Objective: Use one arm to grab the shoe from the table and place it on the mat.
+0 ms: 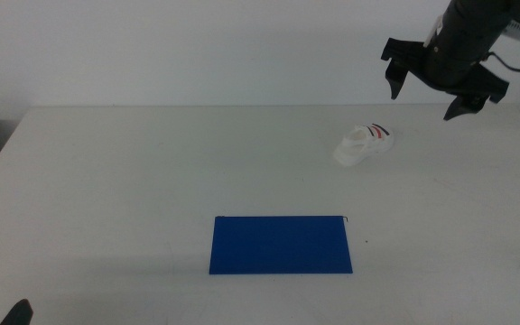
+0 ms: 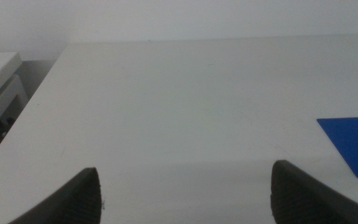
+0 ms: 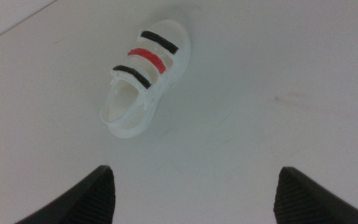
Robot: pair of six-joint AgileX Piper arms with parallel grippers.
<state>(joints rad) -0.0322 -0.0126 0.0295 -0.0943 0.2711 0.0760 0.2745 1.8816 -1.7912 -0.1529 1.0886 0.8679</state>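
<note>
Your left gripper waits low at the near-left corner of the wide off-white tabletop, jaws spread and empty; only its tip shows at about 7 o'clock in the middle view. Moving right, you see the flat dark-blue rectangular mat lying bare near 6 o'clock. Beyond it, toward 2 o'clock, the small white sandal-like shoe with black and red straps sits on its sole on the table, well apart from the mat. Your right gripper hangs above and to the right of the shoe, jaws wide and holding nothing. So nothing is done yet, I'd judge: you must descend, grasp the shoe, carry it and set it down.
</note>
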